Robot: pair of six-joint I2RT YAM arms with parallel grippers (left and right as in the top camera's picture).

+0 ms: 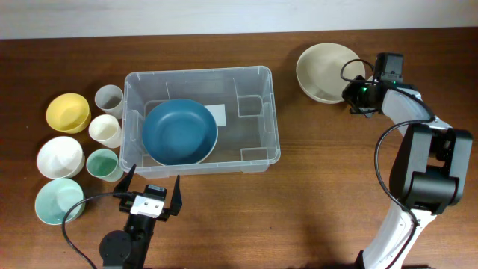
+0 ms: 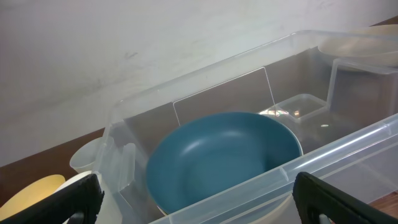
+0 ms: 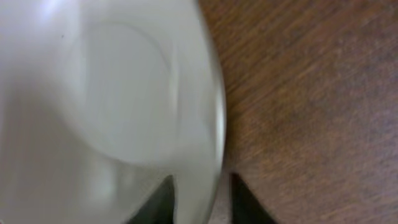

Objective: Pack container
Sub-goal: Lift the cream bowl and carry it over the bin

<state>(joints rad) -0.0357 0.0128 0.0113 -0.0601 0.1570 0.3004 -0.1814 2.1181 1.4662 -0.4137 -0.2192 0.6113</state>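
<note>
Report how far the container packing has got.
Done: one blue bowl lies inside the container.
In hand: the right end effector straddles the beige bowl's rim, right of the container; whether it has closed on the rim isn't clear.
Left: yellow bowl, white bowl, mint bowl, grey cup, cream cup and green cup sit outside. The left end effector is open and holds nothing.

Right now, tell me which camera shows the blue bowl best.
Overhead: the blue bowl shows whole, in the container's left half. Left wrist shows it partly behind the near wall. Right wrist misses it, showing only a beige bowl.
</note>
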